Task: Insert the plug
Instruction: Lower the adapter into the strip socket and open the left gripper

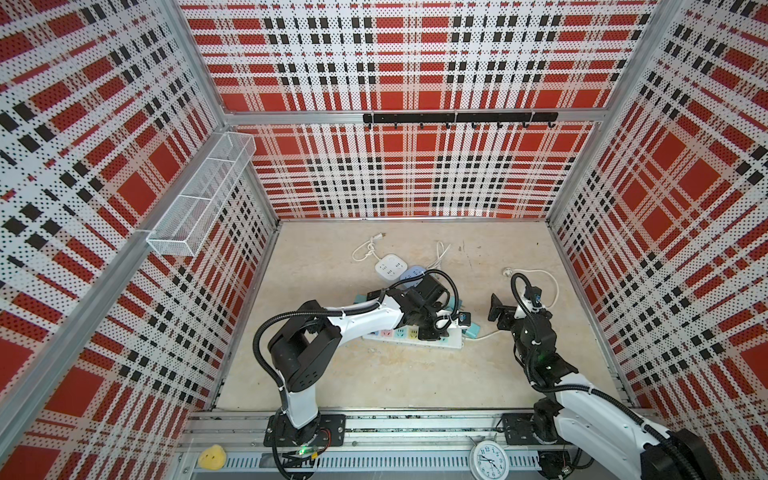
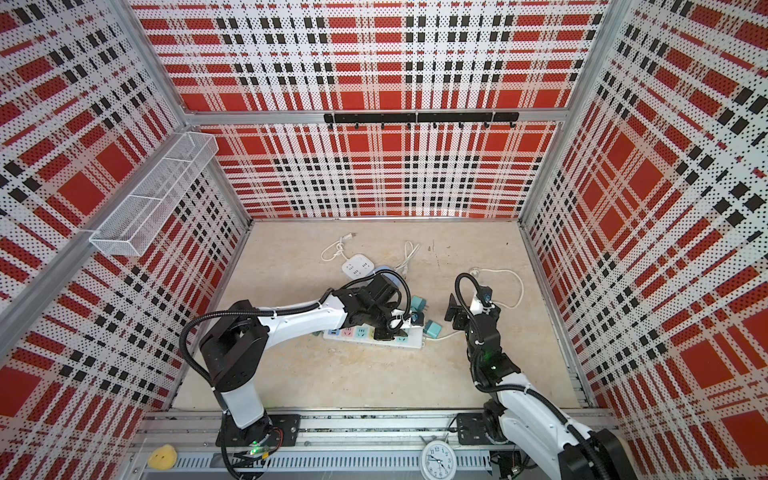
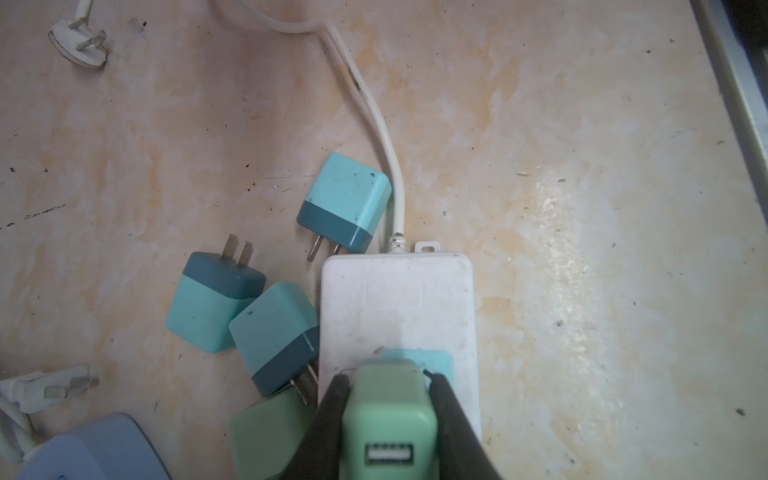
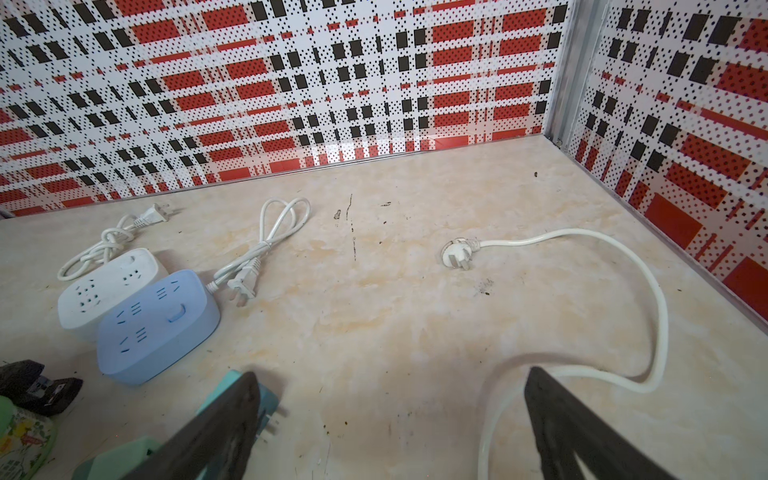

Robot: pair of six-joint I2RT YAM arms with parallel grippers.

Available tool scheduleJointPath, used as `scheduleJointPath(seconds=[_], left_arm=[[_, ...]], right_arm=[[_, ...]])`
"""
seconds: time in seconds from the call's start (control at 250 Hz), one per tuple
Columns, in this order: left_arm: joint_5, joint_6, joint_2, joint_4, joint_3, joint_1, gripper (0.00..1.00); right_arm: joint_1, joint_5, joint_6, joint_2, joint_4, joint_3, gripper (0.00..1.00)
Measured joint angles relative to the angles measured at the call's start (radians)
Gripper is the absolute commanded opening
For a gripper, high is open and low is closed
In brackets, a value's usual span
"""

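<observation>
my left jaws: tight on the green plug point(image 3: 388, 411)
plug: over the white power strip point(image 3: 395, 299), maybe already touching its socket
my right jaws: spread wide, empty, above the tabletop point(image 4: 374, 324)

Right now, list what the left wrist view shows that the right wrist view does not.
Only left wrist: the left pincer shut on a green charger at the white power strip's cable end. Only right wrist: the open right pincer, the white socket cube, the plaid walls. Both: the blue socket cube and the round three-pin plug.
</observation>
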Motion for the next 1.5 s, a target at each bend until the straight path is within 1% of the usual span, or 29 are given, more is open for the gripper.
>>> scheduleJointPath(seconds=[0.652, 1.024, 1.501], left_arm=[[0.036, -0.001, 0.042, -0.050, 0.046, 0.011, 0.00], [0.096, -0.058, 0.086, -0.059, 0.069, 0.051, 0.00], [0.097, -0.082, 0.091, -0.055, 0.069, 0.055, 0.00]], right_arm=[[0.000, -0.001, 0.000, 0.017, 0.001, 0.005, 1.00], [0.000, -0.003, 0.000, 0.034, 0.000, 0.019, 1.00], [0.000, -0.007, 0.000, 0.066, 0.000, 0.028, 1.00]])
